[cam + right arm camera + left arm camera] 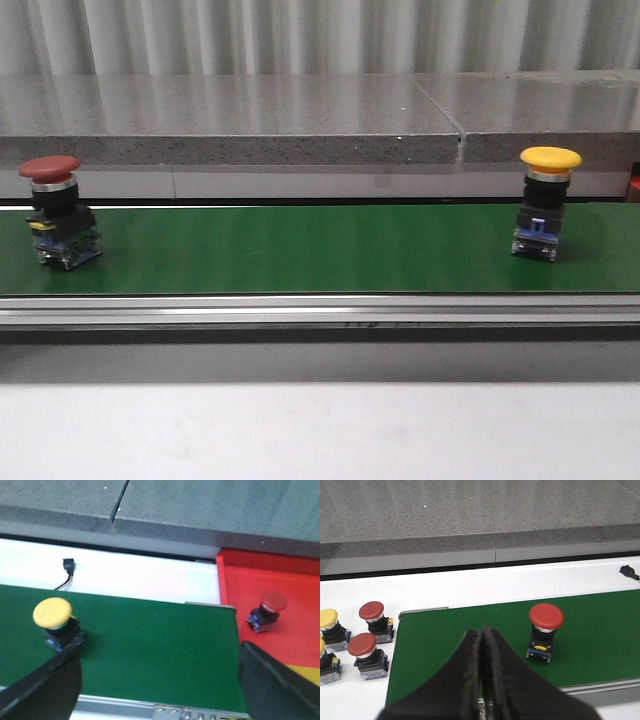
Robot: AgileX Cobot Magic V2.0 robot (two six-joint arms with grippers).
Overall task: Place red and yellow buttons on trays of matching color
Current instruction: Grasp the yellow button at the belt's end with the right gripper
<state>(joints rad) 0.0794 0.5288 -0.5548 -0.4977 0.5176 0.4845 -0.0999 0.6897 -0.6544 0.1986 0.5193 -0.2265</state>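
With the green belt [300, 250] carrying both targets, the yellow button [54, 622] at its right end is close to the left finger of the right gripper [160, 680], jaws spread wide, while the red button [545, 630] waits beyond the left gripper [481, 680], jaws clenched empty.

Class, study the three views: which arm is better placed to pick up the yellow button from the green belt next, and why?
The right arm. Its claw is open with the yellow button close to one finger, and the red tray lies on that side. The left claw is shut, near the red button.
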